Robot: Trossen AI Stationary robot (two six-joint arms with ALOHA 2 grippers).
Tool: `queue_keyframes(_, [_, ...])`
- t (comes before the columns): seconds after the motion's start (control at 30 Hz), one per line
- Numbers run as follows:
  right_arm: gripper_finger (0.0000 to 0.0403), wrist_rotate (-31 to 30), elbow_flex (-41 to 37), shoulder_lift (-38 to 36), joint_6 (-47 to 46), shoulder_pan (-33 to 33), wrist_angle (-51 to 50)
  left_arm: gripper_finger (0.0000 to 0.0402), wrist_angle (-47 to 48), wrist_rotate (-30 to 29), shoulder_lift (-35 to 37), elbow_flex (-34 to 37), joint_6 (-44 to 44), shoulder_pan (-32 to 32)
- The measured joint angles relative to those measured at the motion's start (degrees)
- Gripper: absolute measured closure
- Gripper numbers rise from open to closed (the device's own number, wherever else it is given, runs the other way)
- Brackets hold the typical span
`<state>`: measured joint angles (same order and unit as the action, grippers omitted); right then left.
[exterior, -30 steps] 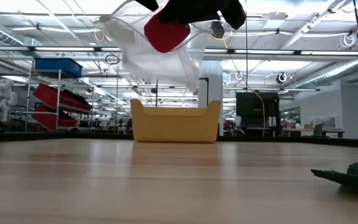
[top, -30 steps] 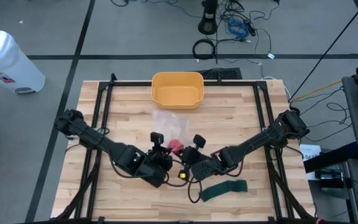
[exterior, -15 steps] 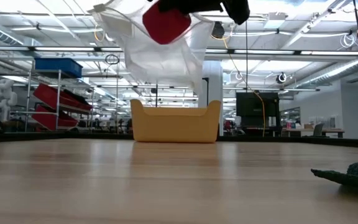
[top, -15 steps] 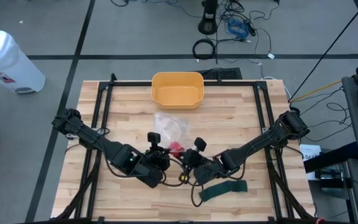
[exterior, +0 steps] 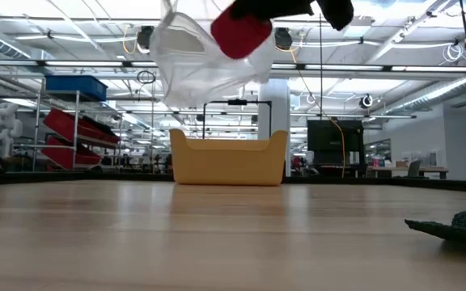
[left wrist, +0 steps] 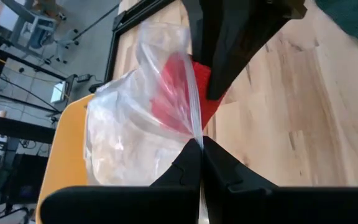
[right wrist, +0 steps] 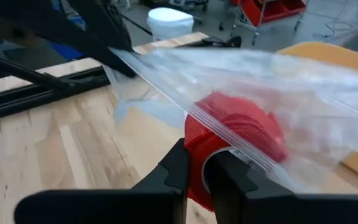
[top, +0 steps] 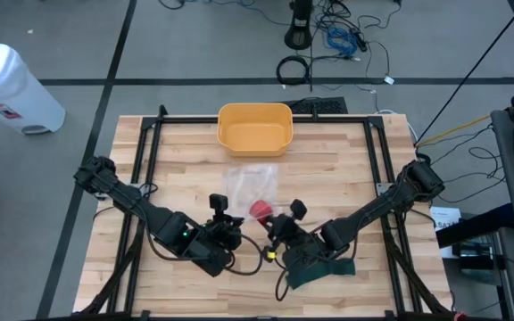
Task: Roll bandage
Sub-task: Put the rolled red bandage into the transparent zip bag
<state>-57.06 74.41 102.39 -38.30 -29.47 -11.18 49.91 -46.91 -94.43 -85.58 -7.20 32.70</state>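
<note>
From above we see both arms meeting over the middle of the table: the left claw sits closed on the edge of a clear bag, and the right claw is clamped on a red roll at the bag's near end. A green bandage lies flat on the table near the front, partly under the right arm, and a yellow bin stands at the far edge. From table height we see the bag hanging well above the wood with the roll at its upper right, dark claw parts over it; the bin stands behind, and the bandage lies at the right. Through the left wrist camera we see the left claw pinched shut on the bag's sealed edge, the roll showing red through the plastic and the other arm's fingers just beyond it. Through the right wrist camera we see the right claw gripping the roll, with the bag's zip strip stretched across it.
</note>
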Motion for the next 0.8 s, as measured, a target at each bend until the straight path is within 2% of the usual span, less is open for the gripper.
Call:
queue_keyframes(0.17, [0.0367, -0.28, 0.0, 0.0, -1.86, 0.11, -1.55, 0.04, -0.08, -0.25, -0.04, 0.02, -0.03, 0.03])
queue_keyframes(0.47, [0.0367, -1.49, 0.0, 0.0, 5.73, -0.81, 6.31, 0.04, -4.5, 1.54, -0.09, 1.52, 0.03, -0.47])
queue_keyframes(0.8, [0.0367, -1.51, 0.0, 0.0, 7.25, -1.78, 9.28, 0.04, -4.61, 1.6, -0.09, 2.25, -1.51, -0.29])
